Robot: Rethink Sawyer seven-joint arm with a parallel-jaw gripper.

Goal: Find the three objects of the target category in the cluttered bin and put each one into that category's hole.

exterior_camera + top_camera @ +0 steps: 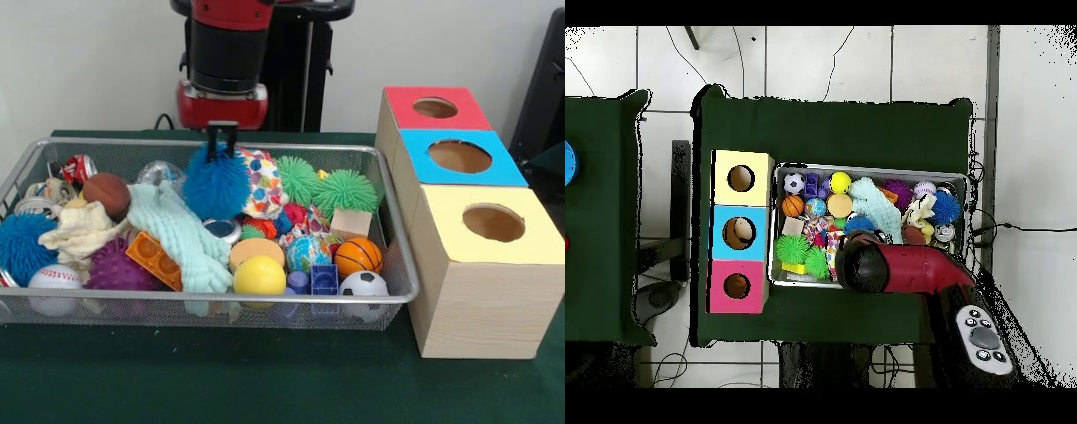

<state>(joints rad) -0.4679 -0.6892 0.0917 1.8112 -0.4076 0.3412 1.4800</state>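
Note:
The wire mesh bin [399,231] is packed with toys. My gripper [222,140] hangs over its back middle, shut on a blue fuzzy ball [216,187] held just above the pile. A long mint-green plush toy [181,234] lies left of centre, and a cream plush toy [79,231] lies to its left. The orange-tan plush animal is hidden. The red-topped box with its round hole [434,108] stands at the back right. In the overhead view the arm [895,268] covers the gripper, with the bin [777,225] and the red box's hole [736,286] to its left.
A blue-topped box [459,156] and a yellow-topped box [493,223] stand in line in front of the red one. The bin also holds green spiky balls [344,190], a basketball [357,256], a soccer ball [363,287], a yellow ball [259,276], a baseball [55,281] and an orange brick [154,260].

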